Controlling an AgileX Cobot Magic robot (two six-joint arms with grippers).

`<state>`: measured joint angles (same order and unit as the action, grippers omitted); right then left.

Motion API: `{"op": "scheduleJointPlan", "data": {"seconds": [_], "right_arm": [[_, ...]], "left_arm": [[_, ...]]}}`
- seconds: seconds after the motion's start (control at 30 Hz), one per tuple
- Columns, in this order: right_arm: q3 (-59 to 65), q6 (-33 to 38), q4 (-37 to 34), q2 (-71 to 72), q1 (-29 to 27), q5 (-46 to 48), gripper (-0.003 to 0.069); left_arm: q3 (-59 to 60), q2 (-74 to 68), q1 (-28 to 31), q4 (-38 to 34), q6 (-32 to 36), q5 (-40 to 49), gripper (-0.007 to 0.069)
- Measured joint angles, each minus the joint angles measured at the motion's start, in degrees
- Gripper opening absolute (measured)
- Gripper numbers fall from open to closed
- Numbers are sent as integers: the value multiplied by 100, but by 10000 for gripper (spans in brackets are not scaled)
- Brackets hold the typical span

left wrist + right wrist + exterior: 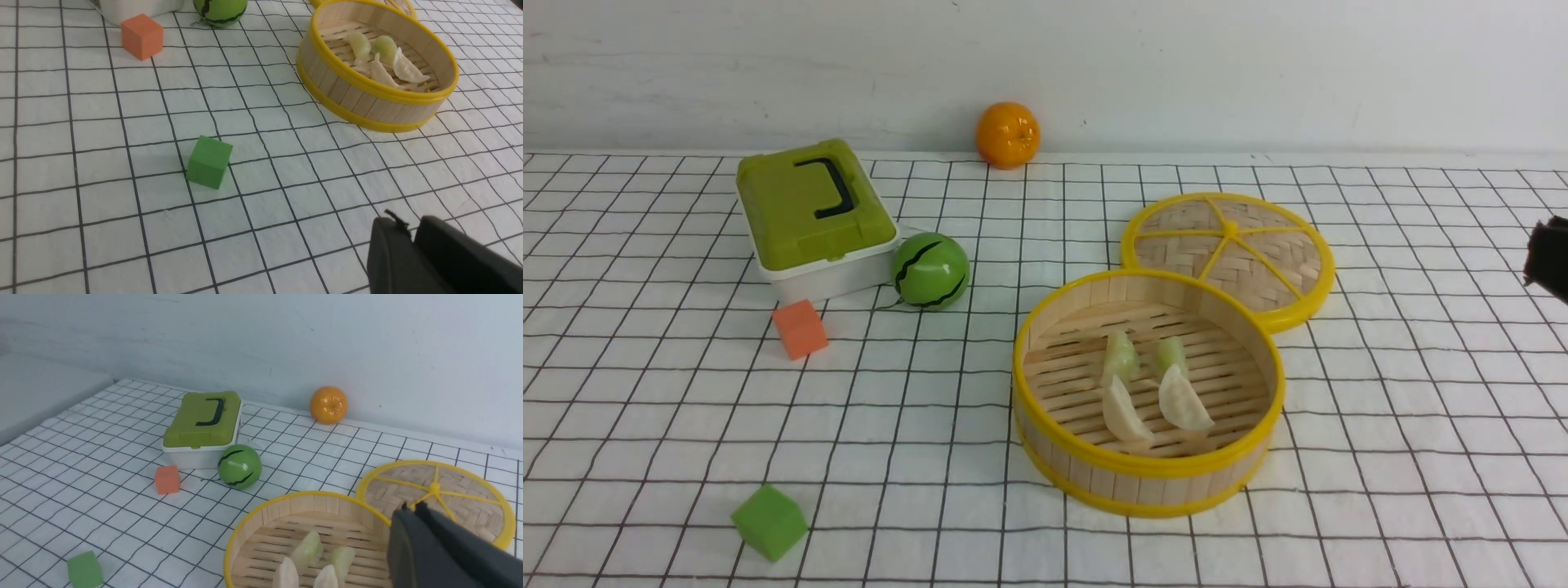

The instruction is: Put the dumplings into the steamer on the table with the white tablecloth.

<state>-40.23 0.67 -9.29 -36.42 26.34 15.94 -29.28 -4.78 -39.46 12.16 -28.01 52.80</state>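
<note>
Bamboo and yellow plastic catch the eye first: the steamer (1147,469) stands on the white tablecloth (1013,531) to the right of the middle, open on top, and all four dumplings (1184,400) lie inside on its slatted floor. The two pale green ones (1121,357) are toward the back, the two cream-white ones (1125,412) in front of them, close together in a loose cluster. The woven lid (1258,261) lies flat on the cloth just behind and to the right of the basket, its yellow rim touching or nearly touching the steamer's. Off to the left sits a white box with a green lid (805,204), a small watermelon-striped ball (929,271) right beside it, and an orange cube (800,328) just in front. A green cube (769,523) rests alone near the front left, and a toy orange (1007,135) sits at the back by the wall. The right gripper (410,508) has its dark fingers pressed together on nothing; from the front only a bit of it shows at the right edge, clear of the lid and basket. The left gripper (410,223) hangs over bare cloth, apart from the green cube, its fingers together too, with nothing between them.
</note>
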Motion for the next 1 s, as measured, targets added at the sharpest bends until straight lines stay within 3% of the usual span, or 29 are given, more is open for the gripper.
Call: {"op": "scheduleJointPlan", "data": {"seconds": [0.4,0.7,1.0], "right_arm": [[24,0,39,40,0,-27,-18],[92,0,708,54,0,-113,-11],[1321,-11,829,1089,-257,-137,-10]], "left_arm": [[0,0,0,0,0,0,93],[0,0,0,0,0,0,104],[0,0,0,0,0,0,113]]}}
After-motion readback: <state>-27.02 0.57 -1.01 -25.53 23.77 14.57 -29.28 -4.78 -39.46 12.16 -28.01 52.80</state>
